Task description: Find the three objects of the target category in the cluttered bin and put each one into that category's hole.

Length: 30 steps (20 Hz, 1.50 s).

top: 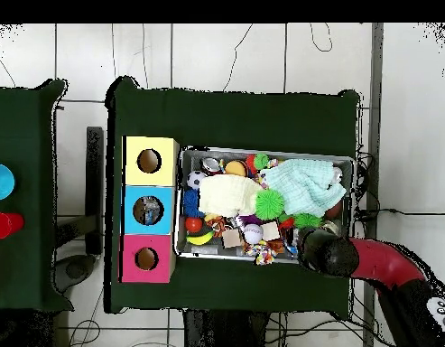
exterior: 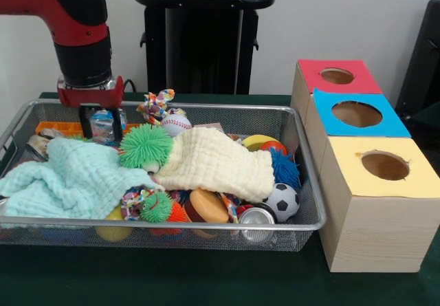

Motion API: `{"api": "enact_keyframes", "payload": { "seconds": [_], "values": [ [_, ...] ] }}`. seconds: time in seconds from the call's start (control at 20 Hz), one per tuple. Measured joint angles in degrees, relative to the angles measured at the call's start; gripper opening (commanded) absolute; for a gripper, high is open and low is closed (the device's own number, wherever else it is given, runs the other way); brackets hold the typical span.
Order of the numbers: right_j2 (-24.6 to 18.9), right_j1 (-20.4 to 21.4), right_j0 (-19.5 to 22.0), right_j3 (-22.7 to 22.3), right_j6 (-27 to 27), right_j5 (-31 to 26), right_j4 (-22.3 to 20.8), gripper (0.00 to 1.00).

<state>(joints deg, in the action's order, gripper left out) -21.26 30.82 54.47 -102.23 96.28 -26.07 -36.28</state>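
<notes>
The gripper point(exterior: 100, 122) hangs over the bin's point(exterior: 308, 218) far corner, at about ten o'clock from the bin's middle in the front view, its two black fingers point(exterior: 84, 122) apart with nothing clamped between them. Between and behind them sits a clear packet point(exterior: 103, 123) beside an orange tray point(exterior: 62, 127).

The target category is not stated, so the task's things can only be guessed. If it is balls, a baseball point(exterior: 177, 122) lies at twelve o'clock and a soccer ball point(exterior: 282, 201) at four o'clock, both well apart from the gripper.

The risks lie in the clutter. The mint cloth point(exterior: 69, 179) sits just below the fingers at six o'clock; a descent could snag it and drag the spiky green ball point(exterior: 145, 146) and yellow cloth point(exterior: 213, 161) along. The cloths also hide whatever lies beneath, so a target may be missed. The bin wall is close, so a finger could strike the mesh. The holes, red point(exterior: 337, 76), blue point(exterior: 357, 114) and yellow point(exterior: 385, 165), are side by side, so a wrong drop is possible.
</notes>
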Motion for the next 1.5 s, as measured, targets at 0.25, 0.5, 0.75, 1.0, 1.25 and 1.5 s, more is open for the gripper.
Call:
{"api": "enact_keyframes", "payload": {
  "seconds": [0.25, 0.5, 0.75, 1.0, 1.25, 1.5],
  "values": [
    [0.93, -2.3, -0.55, 0.22, 0.0, 4.76, -0.01, 1.0],
    [2.93, -3.16, -1.94, 0.94, 0.0, 6.05, 0.01, 1.0],
    [3.91, -3.19, -2.38, 1.09, 0.0, 6.11, 0.05, 0.0],
    [4.81, -3.12, -3.44, 1.77, 0.0, 6.07, 0.04, 0.0],
    [5.26, -3.1, -4.09, 1.84, 0.0, 6.07, 0.12, 0.0],
    [5.27, -1.89, -4.15, 1.67, 0.0, 3.92, 2.0, 0.0]
  ]
}}
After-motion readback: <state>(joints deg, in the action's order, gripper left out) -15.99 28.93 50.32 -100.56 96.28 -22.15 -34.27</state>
